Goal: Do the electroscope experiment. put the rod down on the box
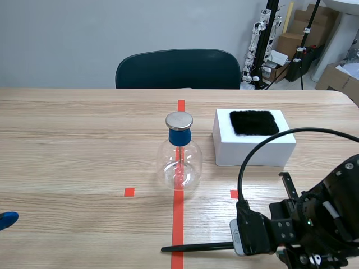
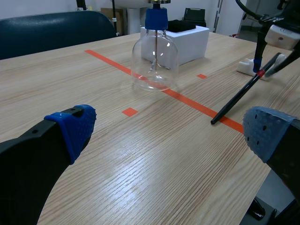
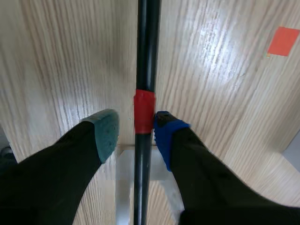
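Your wooden table [image 1: 84,145] carries the white box [image 1: 252,148], with a black cloth [image 1: 253,122] on top, near the glass electroscope flask [image 1: 179,162]. Your left gripper [image 2: 168,131] hangs wide open over the wood, holding nothing. Your right gripper [image 3: 136,131] straddles the black rod [image 1: 196,246] near the table's front edge, well apart from the box. Its blue pad [image 3: 164,136] touches the rod's red band [image 3: 144,111], its grey-green pad [image 3: 107,133] stands a gap away, so the rod is unclamped.

Left gripper [image 2: 171,131] spread, right gripper [image 3: 136,133] nearly shut
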You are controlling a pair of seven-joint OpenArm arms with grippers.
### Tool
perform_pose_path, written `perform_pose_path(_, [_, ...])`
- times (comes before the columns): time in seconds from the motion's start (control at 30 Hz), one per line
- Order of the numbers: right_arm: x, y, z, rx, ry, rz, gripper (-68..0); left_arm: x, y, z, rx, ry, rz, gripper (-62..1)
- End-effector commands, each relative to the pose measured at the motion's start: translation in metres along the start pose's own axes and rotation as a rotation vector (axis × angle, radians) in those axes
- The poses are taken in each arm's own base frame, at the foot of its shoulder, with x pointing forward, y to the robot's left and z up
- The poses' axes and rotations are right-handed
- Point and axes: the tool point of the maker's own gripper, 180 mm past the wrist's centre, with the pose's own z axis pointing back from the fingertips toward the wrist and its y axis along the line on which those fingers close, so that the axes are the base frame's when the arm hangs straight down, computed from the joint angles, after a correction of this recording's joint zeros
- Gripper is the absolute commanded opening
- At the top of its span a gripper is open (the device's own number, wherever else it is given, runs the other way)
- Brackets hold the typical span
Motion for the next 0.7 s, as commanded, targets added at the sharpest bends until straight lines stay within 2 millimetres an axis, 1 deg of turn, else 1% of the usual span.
perform_pose_path(0.0, [-0.0082,-0.0072,0.0023,-0.015,0.022,0.000,-44.2,0.0060,0.0034,-0.0011,0.004,-0.025,-0.009,1.4])
perform_pose_path(0.07, [-0.0088,-0.0035,0.0009,-0.005,0.027,0.004,-42.4,0.0060,0.0034,-0.0011,0.004,-0.025,-0.009,1.4])
perform_pose_path(0.13, [-0.0088,-0.0012,0.0001,0.001,0.028,0.007,-42.4,0.0060,0.0034,-0.0011,0.004,-0.025,-0.009,1.4])
perform_pose_path(0.23, [-0.0089,-0.0010,-0.0002,0.000,0.028,0.005,-42.4,0.0060,0.0034,-0.0011,0.004,-0.025,-0.009,1.4])
perform_pose_path(0.27, [-0.0089,-0.0024,-0.0001,-0.008,0.028,-0.002,-40.7,0.0060,0.0034,-0.0011,0.004,-0.025,-0.009,1.4])
perform_pose_path(0.37, [-0.0101,-0.0067,0.0000,-0.032,0.034,-0.023,-32.0,0.0060,0.0034,-0.0011,0.004,-0.025,-0.009,1.4])
perform_pose_path(0.47, [-0.0128,-0.0070,0.0001,-0.033,0.049,-0.025,-21.9,0.0060,0.0034,-0.0011,0.004,-0.025,-0.009,1.4])
perform_pose_path(0.53, [-0.0132,-0.0069,0.0001,-0.033,0.051,-0.025,-16.4,0.0060,0.0034,-0.0011,0.004,-0.025,-0.009,1.4])
perform_pose_path(0.67, [-0.0132,-0.0069,0.0001,-0.033,0.051,-0.025,-8.6,0.0060,0.0034,-0.0011,0.004,-0.025,-0.009,1.4])
